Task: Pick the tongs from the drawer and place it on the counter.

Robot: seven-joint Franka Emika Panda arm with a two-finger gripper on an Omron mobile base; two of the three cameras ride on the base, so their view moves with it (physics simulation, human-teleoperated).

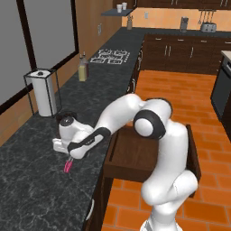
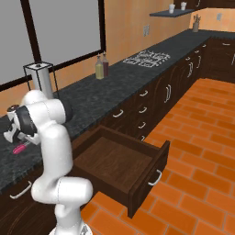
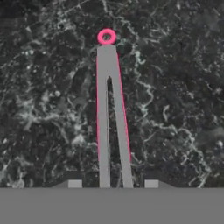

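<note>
- My tool (image 3: 113, 183) points down at the black marbled surface (image 1: 27, 189), left of the open drawer (image 1: 135, 155); its hand shows low over the slab in the left base view too (image 1: 68, 155).
- Tongs (image 3: 111, 118) lie along the tool's axis in the hand view: two grey arms edged in pink, joined at the far end with a small pink ring at the tip.
- My two fingertips (image 3: 75, 183) sit one on each side of the tongs, each with a gap to the nearest arm, so the jaws look apart, not clamped.
- In the left base view the pink end of the tongs (image 1: 68, 166) pokes out below the tool, at or on the surface; can't tell whether it touches.
- Right base view: pink tongs (image 2: 19, 148) on the surface just under the hand, partly hidden by my arm.
- Drawer (image 2: 124, 165) pulled well out, curved silver handle on the front, inside bare brown wood.
- Paper towel roll (image 1: 44, 92) in a wire holder stands back by the window; two bottles (image 1: 83, 67) further along the surface.
- No brand, label or writing readable anywhere.
</note>
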